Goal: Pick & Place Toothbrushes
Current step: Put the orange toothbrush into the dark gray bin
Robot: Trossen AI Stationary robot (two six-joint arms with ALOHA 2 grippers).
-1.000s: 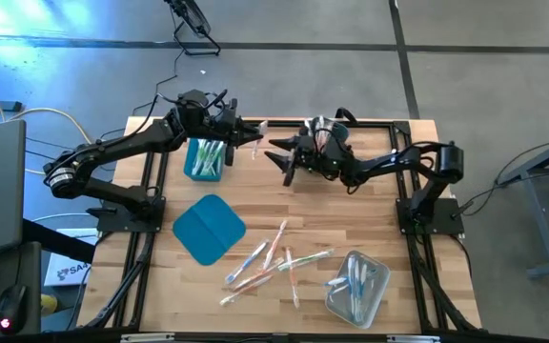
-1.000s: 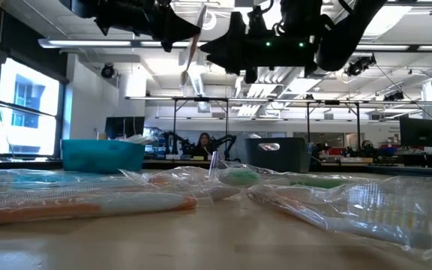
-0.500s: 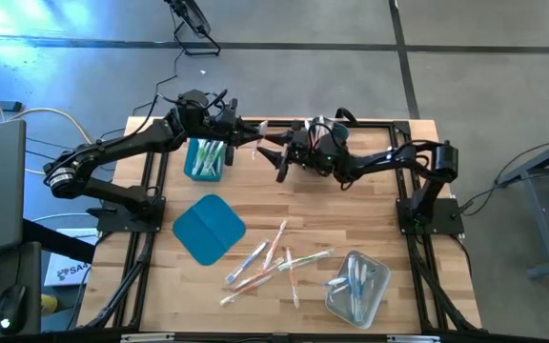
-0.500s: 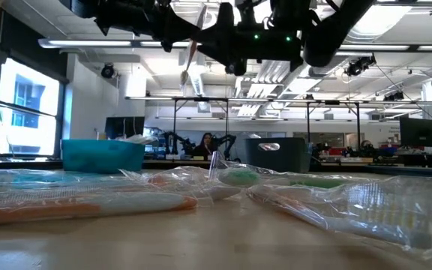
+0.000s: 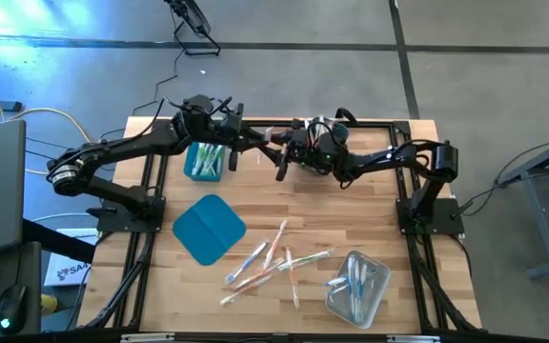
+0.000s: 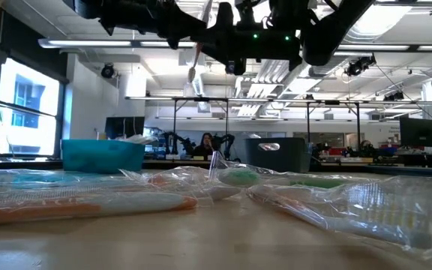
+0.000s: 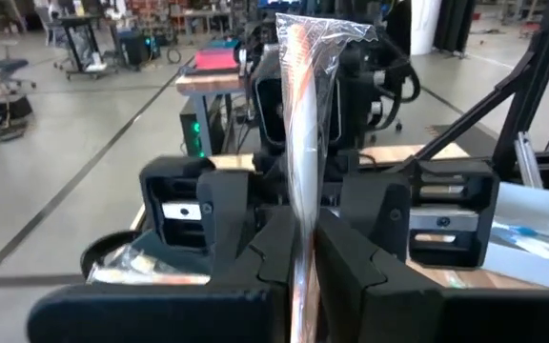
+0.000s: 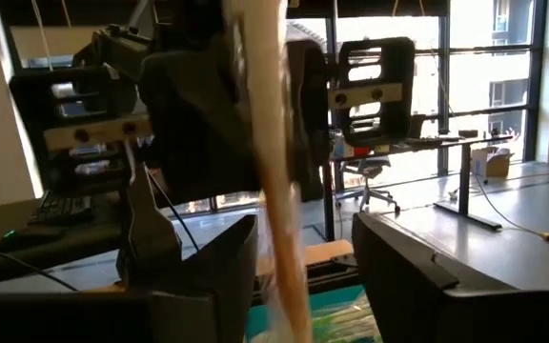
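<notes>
High at the upper centre of the frame, my left fingers (image 7: 298,250) pinch a wrapped toothbrush (image 7: 305,124), whose far end sits between my right fingers (image 8: 219,272), spread apart.

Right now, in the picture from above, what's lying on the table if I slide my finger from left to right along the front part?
Flat teal lid → loose pile of thin pale toothbrushes with pink-orange and blue parts → clear rectangular plastic bin holding a few toothbrushes.
</notes>
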